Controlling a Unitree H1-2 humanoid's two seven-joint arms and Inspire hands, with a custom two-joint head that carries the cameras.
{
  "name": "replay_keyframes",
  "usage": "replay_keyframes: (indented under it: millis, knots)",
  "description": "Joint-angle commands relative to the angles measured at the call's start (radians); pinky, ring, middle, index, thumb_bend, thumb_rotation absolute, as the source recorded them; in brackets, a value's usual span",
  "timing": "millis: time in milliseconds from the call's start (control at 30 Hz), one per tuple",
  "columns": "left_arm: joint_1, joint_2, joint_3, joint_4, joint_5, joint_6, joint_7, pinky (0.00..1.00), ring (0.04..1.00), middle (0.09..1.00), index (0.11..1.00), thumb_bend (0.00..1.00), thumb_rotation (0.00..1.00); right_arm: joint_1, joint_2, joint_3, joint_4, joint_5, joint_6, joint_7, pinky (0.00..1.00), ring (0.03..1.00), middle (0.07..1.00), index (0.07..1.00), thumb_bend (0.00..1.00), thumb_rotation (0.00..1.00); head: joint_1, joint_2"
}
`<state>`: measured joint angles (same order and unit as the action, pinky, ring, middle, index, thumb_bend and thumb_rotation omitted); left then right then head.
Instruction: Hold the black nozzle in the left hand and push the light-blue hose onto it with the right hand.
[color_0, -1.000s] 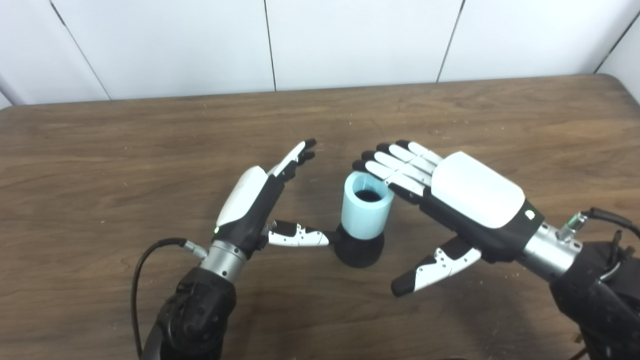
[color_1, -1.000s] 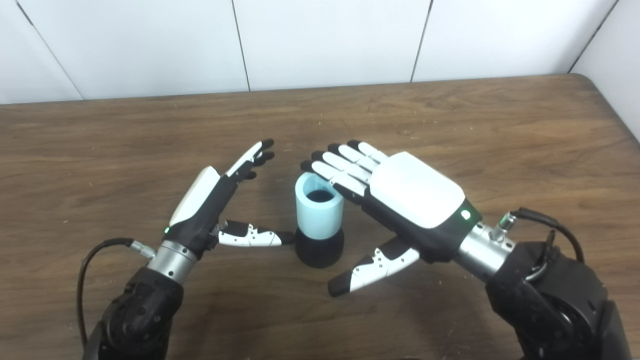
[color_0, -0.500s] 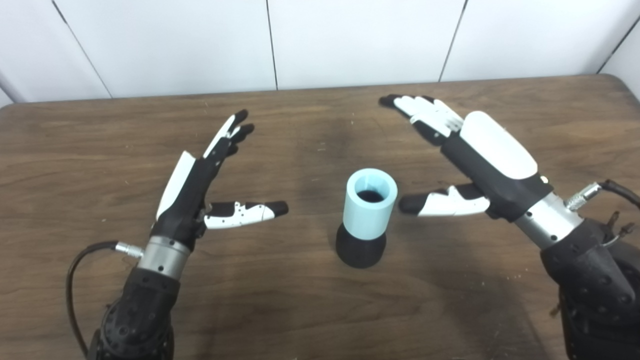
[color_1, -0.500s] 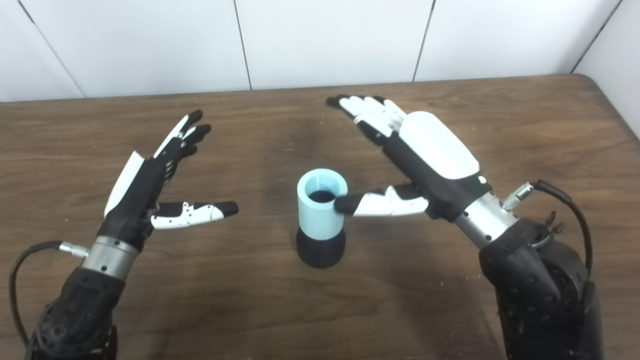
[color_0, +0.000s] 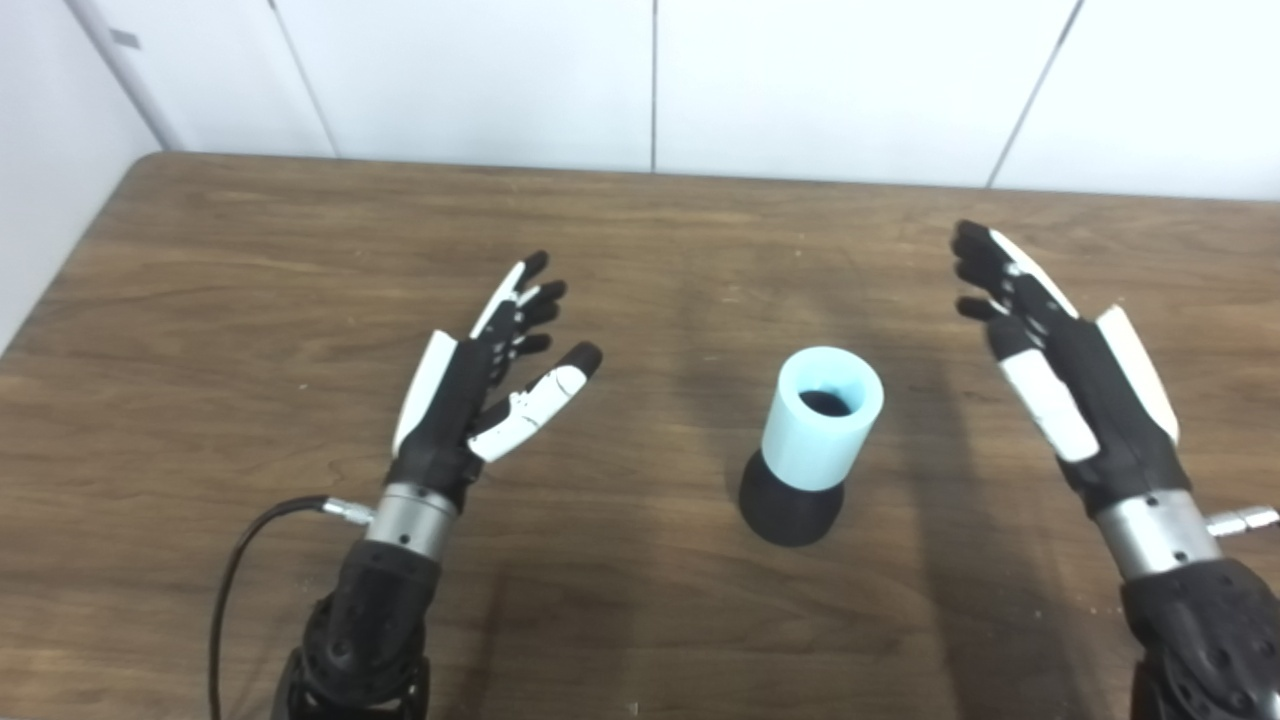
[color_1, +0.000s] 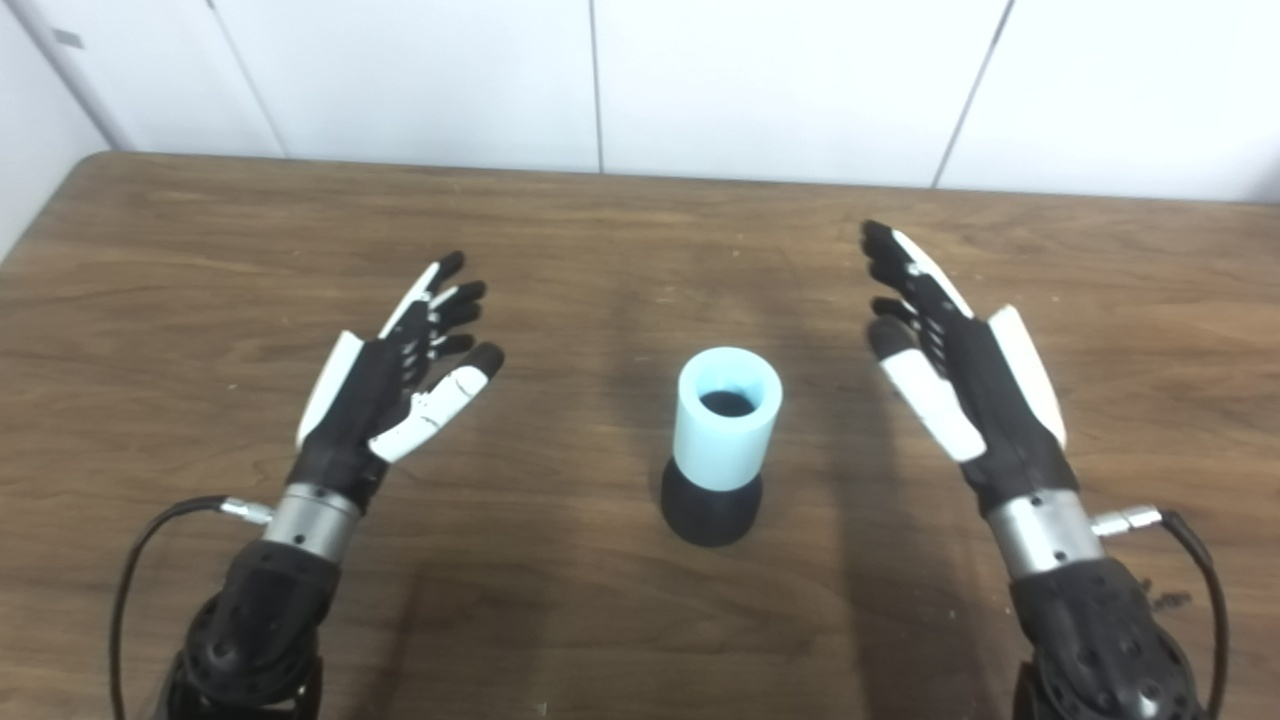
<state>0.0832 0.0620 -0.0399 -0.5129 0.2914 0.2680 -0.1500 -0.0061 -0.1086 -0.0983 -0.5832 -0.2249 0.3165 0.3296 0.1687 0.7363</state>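
Both hands pulled back off the assembly since a second ago; view also shifted, so camera moved. Left hand (color_0: 470, 390) left of the nozzle, fingers spread, empty. Right hand (color_0: 1075, 385) well right of it, spread, empty. Black nozzle (color_0: 790, 505) upright on counter (color_0: 250, 300), light-blue hose (color_0: 822, 418) seated over its top, standing alone. Looks done, hands released.

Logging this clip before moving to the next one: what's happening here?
Neither hand is handling anything right now. The light-blue hose stands upright, seated on the black nozzle, in the middle of the wooden table. The left hand and right hand are both open, held apart on either side of the pair and touching neither piece. The joining looks done.
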Motion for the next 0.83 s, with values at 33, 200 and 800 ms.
replay_keyframes:
  millis: [33, 200, 800]
  knots:
    - [0.005, -0.021, 0.023, 0.013, -0.060, -0.049, 0.039, 0.87, 0.925, 0.928, 0.943, 0.44, 0.78, -0.002, 0.026, -0.023, 0.013, 0.075, 0.032, -0.055, 0.94, 0.959, 0.929, 0.925, 0.49, 1.00, -0.008, -0.003]
    - [0.016, -0.029, 0.045, 0.078, -0.096, -0.118, 0.084, 0.90, 0.941, 0.950, 0.966, 0.44, 0.82, 0.014, 0.061, -0.035, 0.044, 0.164, 0.033, -0.111, 0.95, 0.961, 0.933, 0.917, 0.47, 1.00, -0.075, -0.002]
    - [0.008, 0.013, 0.137, 0.234, -0.370, -0.214, 0.041, 1.00, 1.000, 1.000, 1.000, 0.47, 1.00, 0.081, 0.075, -0.037, 0.123, 0.306, -0.012, -0.217, 1.00, 1.000, 0.996, 0.975, 0.46, 1.00, -0.203, 0.008]
